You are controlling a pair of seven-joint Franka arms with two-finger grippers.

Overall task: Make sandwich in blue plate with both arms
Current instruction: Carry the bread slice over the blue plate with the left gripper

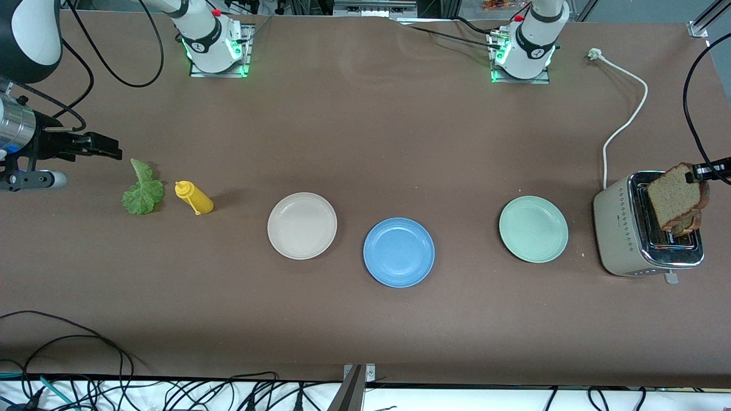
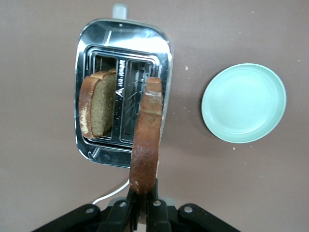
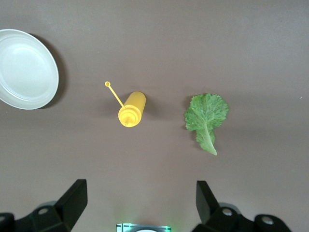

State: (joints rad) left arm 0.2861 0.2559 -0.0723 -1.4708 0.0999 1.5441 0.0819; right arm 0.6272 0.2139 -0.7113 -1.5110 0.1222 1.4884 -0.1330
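At the bench's left-arm end, the left hand (image 1: 698,171) pinches a speckled brown bread slice (image 1: 674,194) by its crust above the chrome toaster (image 1: 619,228), where a second slice (image 2: 99,104) stands in a slot. The matte blue plate (image 1: 398,252) lies bare near the middle, a beige plate (image 1: 302,225) at its ten o'clock, a mint plate (image 1: 533,229) toward the toaster. The right hand (image 1: 103,145), fingers spread, hangs apparently over bare bench beside the ruffled lettuce leaf (image 1: 141,191) and yellow squeeze bottle (image 1: 194,197).
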